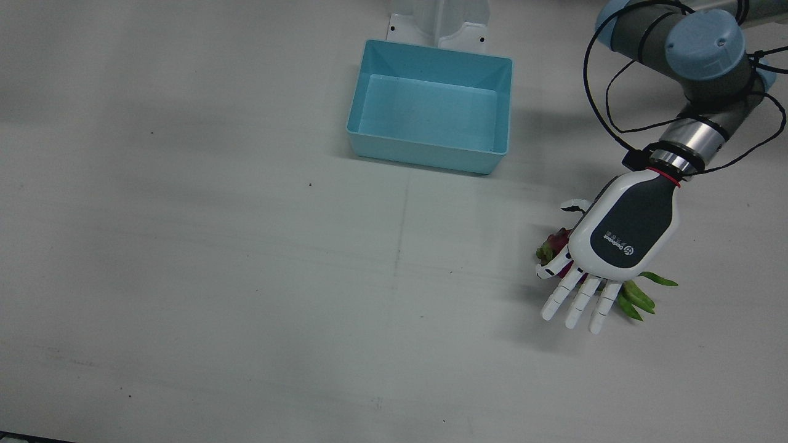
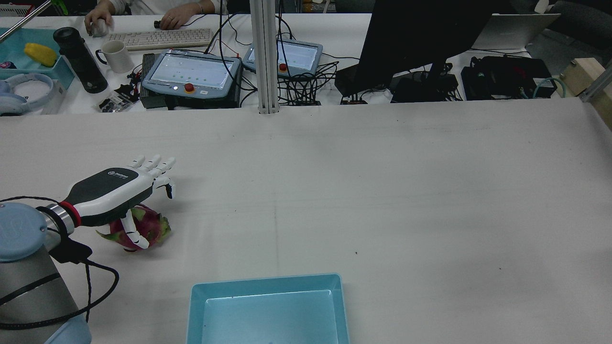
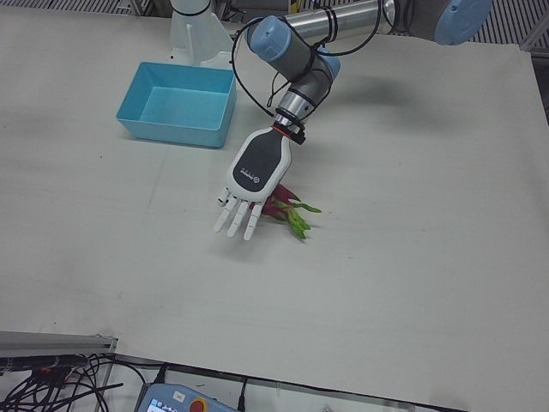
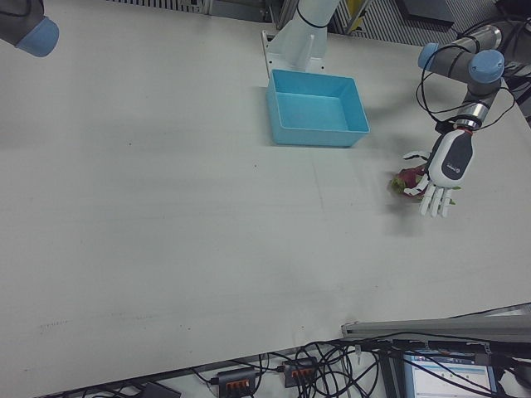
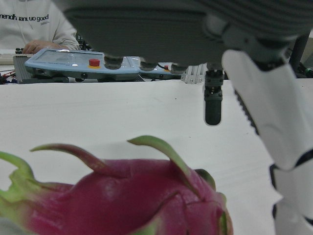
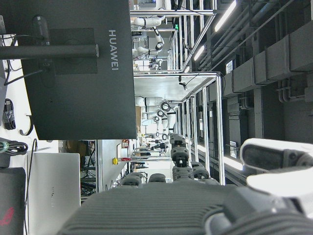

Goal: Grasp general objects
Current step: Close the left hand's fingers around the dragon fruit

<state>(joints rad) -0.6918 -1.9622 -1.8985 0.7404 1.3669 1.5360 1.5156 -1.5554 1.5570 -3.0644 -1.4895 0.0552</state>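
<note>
**Colleague:** What does the front view show?

**Me:** My left hand [image 1: 615, 249] hovers palm down over a dragon fruit [image 1: 557, 241] lying on the white tabletop [image 1: 246, 277]. Three fingers [image 1: 582, 294] are straight and the index finger bends down, holding nothing. A blue bin [image 1: 431, 104] sits well apart, empty.

**Colleague:** And the rear view?

**Me:** The fruit lies under the palm, with the thumb [image 2: 131, 231] curving down across its near side. I cannot tell if it touches.

**Colleague:** The left hand view?

**Me:** The fruit fills the lower frame, close beneath the palm; one fingertip [image 5: 213, 105] hangs beyond it, clear of the skin.

**Colleague:** Your right hand?

**Me:** Its camera shows only the hand's edge [image 6: 279, 169] raised toward the room; I cannot tell its pose.

**Colleague:** Progress?

**Me:** I judge the approach done; closing, lifting and presumably binning remain.
</note>
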